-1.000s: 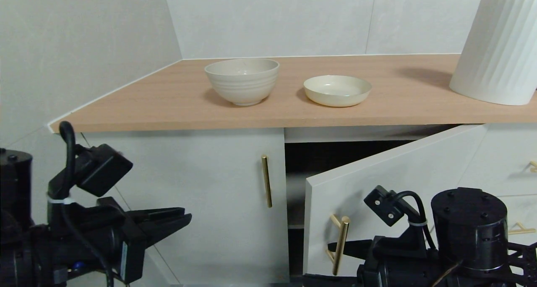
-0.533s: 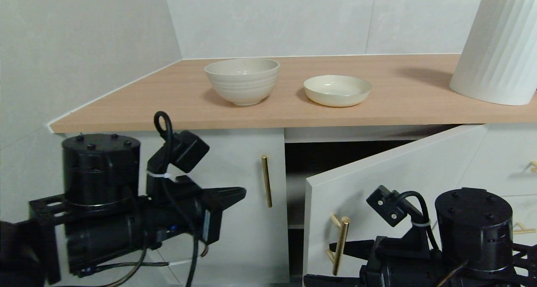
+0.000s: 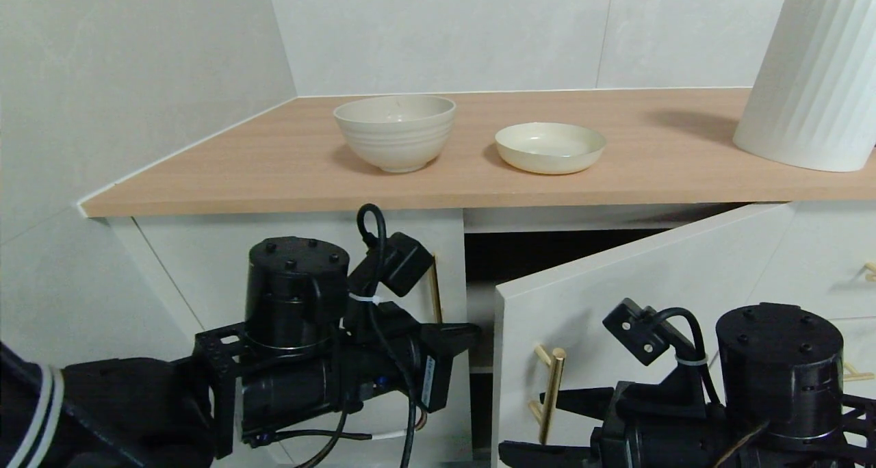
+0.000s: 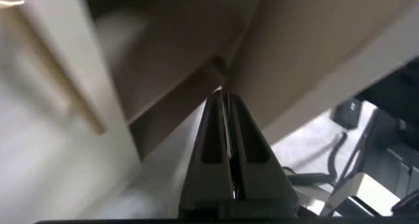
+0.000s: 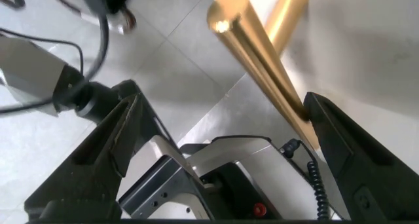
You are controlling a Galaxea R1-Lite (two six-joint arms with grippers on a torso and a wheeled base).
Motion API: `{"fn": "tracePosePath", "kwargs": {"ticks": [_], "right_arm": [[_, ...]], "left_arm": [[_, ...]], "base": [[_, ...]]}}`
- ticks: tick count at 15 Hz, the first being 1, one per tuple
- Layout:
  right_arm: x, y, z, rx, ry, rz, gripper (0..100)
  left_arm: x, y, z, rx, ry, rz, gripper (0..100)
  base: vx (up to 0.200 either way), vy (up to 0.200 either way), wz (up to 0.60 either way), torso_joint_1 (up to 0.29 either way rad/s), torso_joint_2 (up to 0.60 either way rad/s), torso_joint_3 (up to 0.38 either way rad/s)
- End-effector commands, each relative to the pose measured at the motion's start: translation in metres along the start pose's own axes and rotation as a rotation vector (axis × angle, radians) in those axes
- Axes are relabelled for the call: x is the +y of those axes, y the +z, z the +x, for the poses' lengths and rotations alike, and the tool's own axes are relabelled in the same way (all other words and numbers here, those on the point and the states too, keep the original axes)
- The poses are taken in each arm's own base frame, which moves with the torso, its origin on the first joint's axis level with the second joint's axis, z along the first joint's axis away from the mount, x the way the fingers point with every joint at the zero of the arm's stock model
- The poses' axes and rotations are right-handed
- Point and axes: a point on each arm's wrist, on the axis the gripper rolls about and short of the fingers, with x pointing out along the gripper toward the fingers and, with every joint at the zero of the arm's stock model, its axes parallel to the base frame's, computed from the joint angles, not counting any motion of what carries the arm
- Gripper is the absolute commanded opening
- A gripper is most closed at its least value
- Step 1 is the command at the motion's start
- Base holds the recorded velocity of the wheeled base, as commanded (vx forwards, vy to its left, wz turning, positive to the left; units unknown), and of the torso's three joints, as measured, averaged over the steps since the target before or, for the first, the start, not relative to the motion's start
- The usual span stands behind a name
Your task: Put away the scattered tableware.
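Wood-grain countertop [image 3: 274,174] is still carrying both pieces, the bowl [image 3: 395,131] sitting left of centre and the shallow dish [image 3: 550,147] to its right, so nothing is being stored yet and only the right cabinet door [image 3: 650,276] is standing partly open. Below the front edge, the left gripper [image 3: 469,331] is hanging with fingers pressed together at the opening beside that door, while the right gripper [image 3: 523,423] is holding its fingers spread wide around the gold handle [image 3: 551,393]. Darkness is hiding the cabinet interior [image 3: 547,256], and the frame is cutting off the ribbed white shade [image 3: 814,78] at the right corner.
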Motion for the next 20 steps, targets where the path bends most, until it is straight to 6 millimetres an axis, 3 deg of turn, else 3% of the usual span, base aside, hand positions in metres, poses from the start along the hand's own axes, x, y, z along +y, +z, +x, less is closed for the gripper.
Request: {"fn": "tracePosePath", "kwargs": {"ticks": [1,4,9,12,13,15,16,20], "right_arm": [[-0.002,-0.001,0.001,0.005,-0.004,0.003,100],[-0.003,-0.002,0.003,0.015,-0.008,0.006,100],[-0.004,-0.003,0.004,0.017,-0.014,0.008,100],[-0.029,0.011,-0.007,-0.053,-0.117,0.041,100],[-0.043,0.022,-0.025,-0.123,-0.184,0.045,100],[-0.049,0.029,-0.045,-0.181,-0.233,0.052,100],[-0.037,0.023,-0.068,-0.181,-0.242,0.057,100],[-0.007,-0.002,-0.098,-0.075,-0.199,0.063,100]], "left_arm": [[0.000,-0.007,0.016,0.037,-0.010,-0.003,0],[-0.007,-0.008,0.028,0.045,-0.031,-0.011,0],[-0.009,-0.004,0.029,0.034,-0.042,-0.031,0],[-0.015,-0.007,0.032,0.047,-0.060,-0.030,0],[-0.018,-0.008,0.033,0.051,-0.066,-0.048,0],[-0.019,-0.007,0.034,0.043,-0.070,-0.063,0],[-0.020,-0.006,0.034,0.036,-0.074,-0.076,0],[-0.020,-0.006,0.034,0.031,-0.072,-0.081,0]], "base": [[0.000,0.000,0.00,0.000,0.00,0.000],[0.000,0.000,0.00,0.000,0.00,0.000],[0.000,0.000,0.00,0.000,0.00,0.000],[0.000,0.000,0.00,0.000,0.00,0.000],[0.000,0.000,0.00,0.000,0.00,0.000],[0.000,0.000,0.00,0.000,0.00,0.000],[0.000,0.000,0.00,0.000,0.00,0.000],[0.000,0.000,0.00,0.000,0.00,0.000]]}}
